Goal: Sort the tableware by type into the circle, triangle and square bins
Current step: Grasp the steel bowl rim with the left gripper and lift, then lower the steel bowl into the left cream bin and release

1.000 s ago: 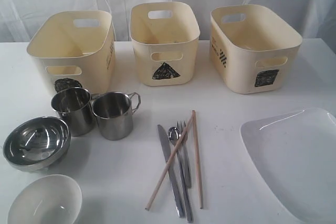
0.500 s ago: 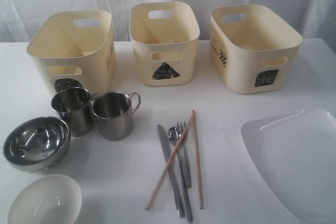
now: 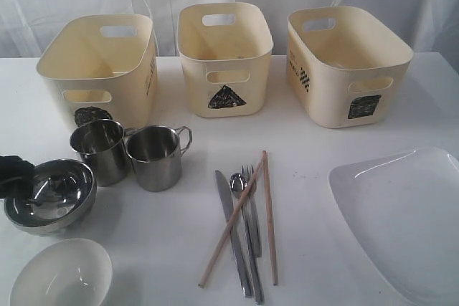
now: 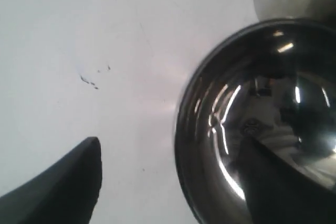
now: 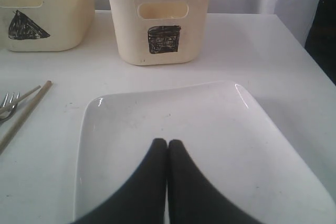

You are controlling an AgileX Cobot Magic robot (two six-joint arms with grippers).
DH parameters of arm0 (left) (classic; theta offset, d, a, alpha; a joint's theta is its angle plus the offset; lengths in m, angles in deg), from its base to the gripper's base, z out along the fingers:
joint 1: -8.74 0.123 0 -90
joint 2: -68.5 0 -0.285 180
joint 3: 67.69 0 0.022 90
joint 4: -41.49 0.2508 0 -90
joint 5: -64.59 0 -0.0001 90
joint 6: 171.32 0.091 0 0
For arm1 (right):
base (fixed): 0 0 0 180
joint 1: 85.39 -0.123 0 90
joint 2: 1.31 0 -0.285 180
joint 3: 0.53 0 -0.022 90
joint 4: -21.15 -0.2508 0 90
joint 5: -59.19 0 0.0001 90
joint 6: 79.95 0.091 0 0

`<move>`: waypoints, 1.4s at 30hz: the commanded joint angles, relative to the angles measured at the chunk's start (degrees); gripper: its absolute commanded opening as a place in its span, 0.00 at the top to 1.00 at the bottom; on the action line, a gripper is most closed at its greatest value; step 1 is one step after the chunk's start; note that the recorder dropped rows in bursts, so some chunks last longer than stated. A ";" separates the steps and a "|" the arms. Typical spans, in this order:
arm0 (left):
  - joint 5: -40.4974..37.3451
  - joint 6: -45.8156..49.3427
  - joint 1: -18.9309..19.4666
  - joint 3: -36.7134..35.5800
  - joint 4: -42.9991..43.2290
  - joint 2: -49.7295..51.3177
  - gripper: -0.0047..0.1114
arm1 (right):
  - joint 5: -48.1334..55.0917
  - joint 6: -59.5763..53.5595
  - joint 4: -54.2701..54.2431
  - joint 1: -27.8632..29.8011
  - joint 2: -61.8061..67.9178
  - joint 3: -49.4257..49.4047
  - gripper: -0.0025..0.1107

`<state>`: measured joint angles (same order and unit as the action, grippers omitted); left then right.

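Observation:
My left gripper [image 3: 20, 183] is open astride the left rim of the steel bowl [image 3: 57, 195]. In the left wrist view one finger [image 4: 68, 182] is outside on the table and the other inside the steel bowl [image 4: 252, 103]. Two steel mugs [image 3: 100, 150] [image 3: 155, 157] stand behind the bowl, and a white bowl [image 3: 61, 274] sits in front. The knife [image 3: 231, 238], spoon [image 3: 239, 184], fork [image 3: 249, 177] and chopsticks [image 3: 268, 213] lie mid-table. My right gripper [image 5: 167, 142] is shut and empty above the white plate [image 5: 173, 108], which lies at the right [image 3: 405, 213].
Three cream bins stand in a row at the back: circle bin [image 3: 97, 69], triangle bin [image 3: 224, 55], square bin [image 3: 348, 62]. The square bin [image 5: 160, 19] is just beyond the plate in the right wrist view. A white curtain hangs behind the table.
My left gripper has come into the exterior view from the left edge and now sits over the steel bowl's left rim. Nothing else moved.

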<state>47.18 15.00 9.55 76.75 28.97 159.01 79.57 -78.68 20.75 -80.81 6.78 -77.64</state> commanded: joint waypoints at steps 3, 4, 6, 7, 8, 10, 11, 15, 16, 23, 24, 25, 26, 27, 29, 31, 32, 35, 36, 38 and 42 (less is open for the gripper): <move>5.48 1.52 -0.14 0.23 -0.72 3.13 0.48 | -0.32 -0.03 0.01 -0.04 -0.31 -0.11 0.98; 5.65 1.52 -0.14 0.23 -0.72 3.58 0.51 | -0.32 -0.03 0.01 -0.04 -0.31 -0.11 0.98; 5.65 1.52 -0.14 0.23 -0.72 4.28 0.52 | -0.32 -0.03 0.01 -0.04 -0.31 -0.11 0.98; 5.65 1.52 -0.14 0.23 -0.72 4.84 0.52 | -0.32 -0.03 0.01 -0.04 -0.31 -0.11 0.98; 5.65 1.52 -0.14 0.23 -0.72 5.26 0.51 | -0.32 -0.03 0.01 -0.04 -0.31 -0.11 0.98; 5.65 1.42 -0.14 0.23 -0.72 6.01 0.51 | -0.32 -0.03 0.01 -0.04 -0.31 -0.11 0.98; 5.65 1.42 -0.14 0.23 -0.72 6.62 0.51 | -0.32 -0.03 0.01 -0.04 -0.31 -0.11 0.98; 5.42 1.29 -0.25 0.23 -2.36 8.29 0.51 | -0.32 -0.03 0.01 -0.04 -0.31 -0.11 0.98; 5.42 1.29 -0.25 0.23 -2.66 8.61 0.51 | -0.32 -0.03 0.01 -0.04 -0.31 -0.11 0.98; 4.68 1.40 0.77 0.64 0.21 5.64 0.96 | -0.32 -0.03 0.01 -0.04 -0.31 -0.11 0.98; 3.80 1.40 1.30 1.06 0.23 4.52 0.96 | -0.32 -0.03 0.01 -0.04 -0.31 -0.11 0.98; 2.39 1.40 2.56 2.18 0.78 2.05 0.96 | -0.32 -0.03 0.01 -0.04 -0.31 -0.11 0.98; 0.86 1.40 3.52 4.02 1.02 -1.20 0.96 | -0.32 -0.03 0.01 -0.04 -0.31 -0.11 0.98; -0.56 1.40 4.14 5.76 1.02 -3.55 0.96 | -0.32 -0.03 0.01 -0.04 -0.31 -0.11 0.98; -3.90 1.40 4.82 10.89 1.62 -9.48 0.96 | -0.32 -0.03 0.01 -0.04 -0.31 -0.11 0.98; -1.00 1.40 4.72 16.40 1.04 -14.84 0.96 | -0.32 -0.03 0.01 -0.04 -0.31 -0.11 0.98; 7.96 1.30 4.72 18.50 -1.25 -16.72 0.96 | -0.32 -0.03 0.01 -0.04 -0.31 -0.11 0.98; 33.75 1.30 3.54 19.08 -2.16 -15.10 0.96 | -0.32 -0.03 0.01 -0.04 -0.31 -0.11 0.98; 39.65 1.01 2.96 19.08 -1.66 -13.14 0.96 | -0.32 -0.03 0.01 -0.04 -0.31 -0.11 0.98; 49.32 -3.49 1.76 19.41 2.84 -8.00 0.96 | -0.32 -0.03 0.01 -0.04 -0.31 -0.11 0.98; 54.40 -17.65 -0.23 23.61 27.78 5.07 0.96 | -0.32 -0.03 0.01 -0.04 -0.31 -0.11 0.98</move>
<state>96.50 5.65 10.98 97.87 39.47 155.32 79.68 -78.68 20.75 -80.81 6.78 -77.64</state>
